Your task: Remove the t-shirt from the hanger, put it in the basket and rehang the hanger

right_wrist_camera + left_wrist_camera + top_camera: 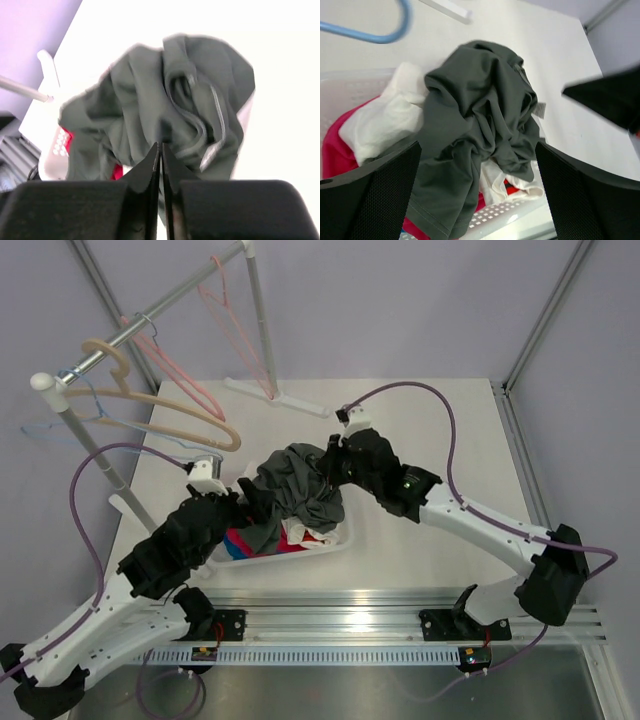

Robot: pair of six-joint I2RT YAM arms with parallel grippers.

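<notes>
My left pincer (477,150) stands with its fingers wide apart, one at each side of its wrist view, clamped on nothing. The t-shirt (300,485) sits between and beyond them as a crumpled dark grey heap, and one hem hangs down toward the near edge of the basket (345,92). My right pincer (161,145) has its fingers pressed together with only a hairline slit between them. No cloth shows in that slit. Its tips point at a fold of the t-shirt, but the wrist view is too blurred to tell whether they touch it. In the left wrist view this pincer appears as a black blurred shape just to the right of the heap, with a narrow strip of table (420,420) between the two. The t-shirt is off the hanger (232,325) and rests on top of the white perforated basket, over a white garment (385,122) and a red garment (332,150). The hanger, thin and salmon-pink, hangs bare from the rail (150,320) at the far left, well apart from the t-shirt. A blue hanger (380,36) shows on the far side of the basket.
</notes>
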